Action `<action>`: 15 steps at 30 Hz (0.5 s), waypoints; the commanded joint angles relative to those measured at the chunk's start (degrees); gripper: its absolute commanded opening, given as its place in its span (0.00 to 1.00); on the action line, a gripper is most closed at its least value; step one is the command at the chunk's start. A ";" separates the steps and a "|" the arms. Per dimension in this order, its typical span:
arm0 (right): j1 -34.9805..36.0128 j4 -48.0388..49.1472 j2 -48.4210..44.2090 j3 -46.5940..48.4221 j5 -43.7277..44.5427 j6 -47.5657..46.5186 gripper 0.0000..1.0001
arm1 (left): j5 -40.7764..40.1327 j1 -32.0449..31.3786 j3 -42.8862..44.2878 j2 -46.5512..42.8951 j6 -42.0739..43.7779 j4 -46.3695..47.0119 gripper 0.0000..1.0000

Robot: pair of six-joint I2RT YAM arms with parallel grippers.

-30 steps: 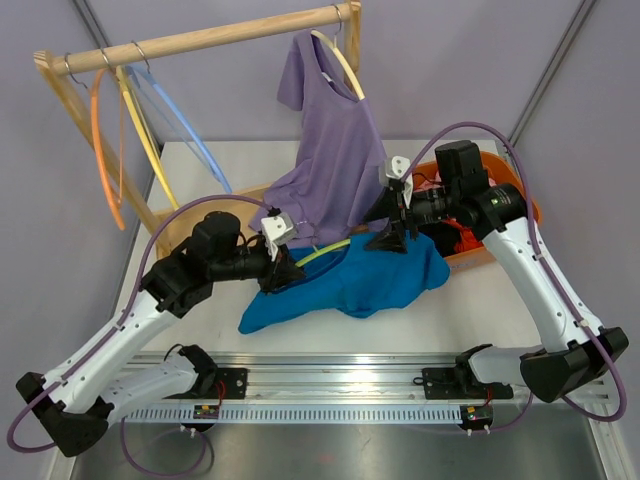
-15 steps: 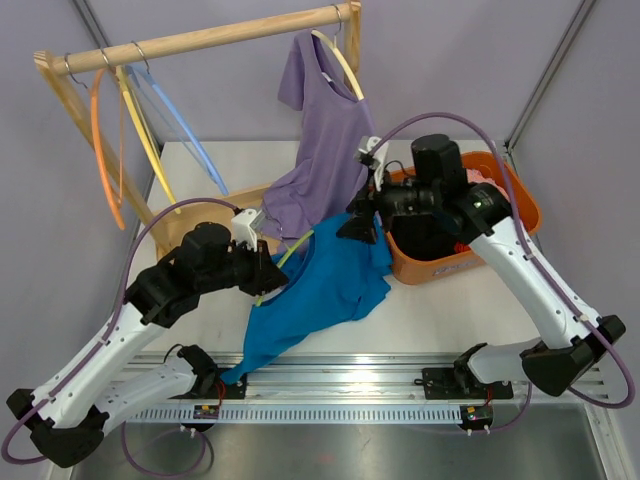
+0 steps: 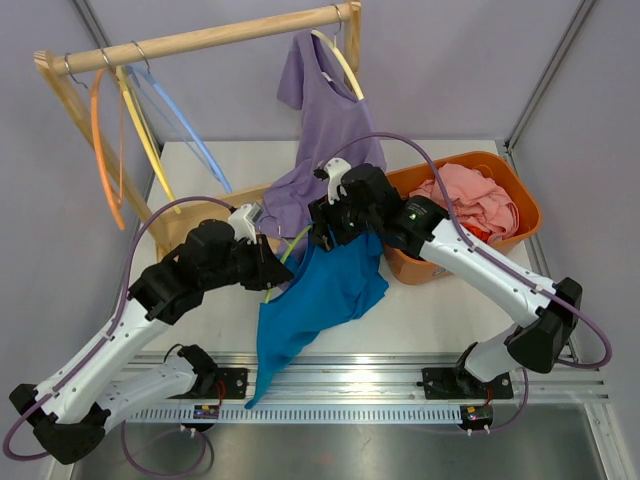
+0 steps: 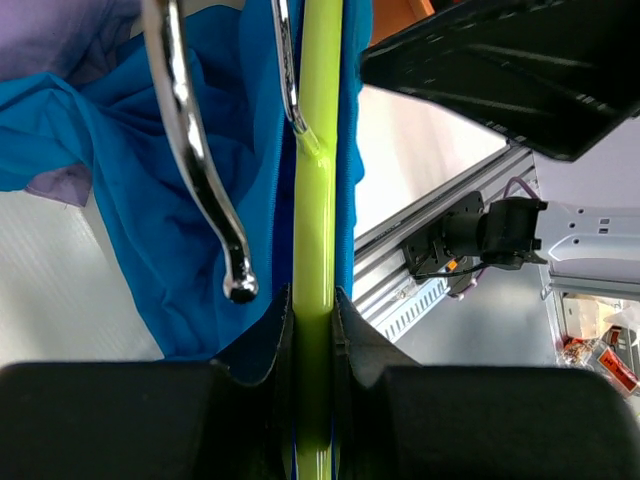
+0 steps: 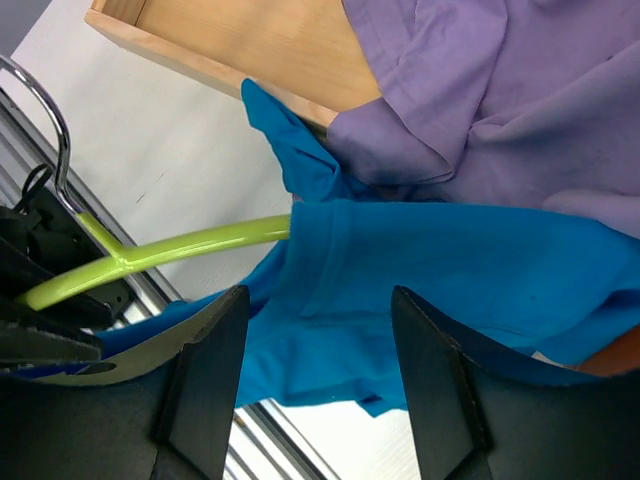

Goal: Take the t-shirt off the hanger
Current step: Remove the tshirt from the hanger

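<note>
The blue t-shirt point(image 3: 318, 292) hangs at the centre of the overhead view, draped on a lime-green hanger point(image 3: 288, 252) and trailing down over the surface point(image 3: 420, 315) toward the front rail. The left gripper point(image 3: 266, 268) has its fingers point(image 4: 250, 350) narrowed tight on the hanger's bar. The right gripper point(image 3: 325, 228) sits at the shirt's upper edge, its fingers point(image 5: 208, 380) wide apart over the blue cloth.

Crowding in from above is a purple t-shirt point(image 3: 330, 130) hung from the wooden rack point(image 3: 200, 40), its hem touching the blue one. An orange basket point(image 3: 512, 185) of pink cloth point(image 3: 470, 200) stands just right of it.

Both wrist views show the hanger's metal hook point(image 4: 200, 170). Only the right wrist view shows the bar entering the blue sleeve.
</note>
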 commanded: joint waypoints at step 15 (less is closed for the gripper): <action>0.16 3.64 3.10 5.06 6.30 1.58 0.00 | 0.56 -0.20 2.86 -1.93 4.20 4.45 0.00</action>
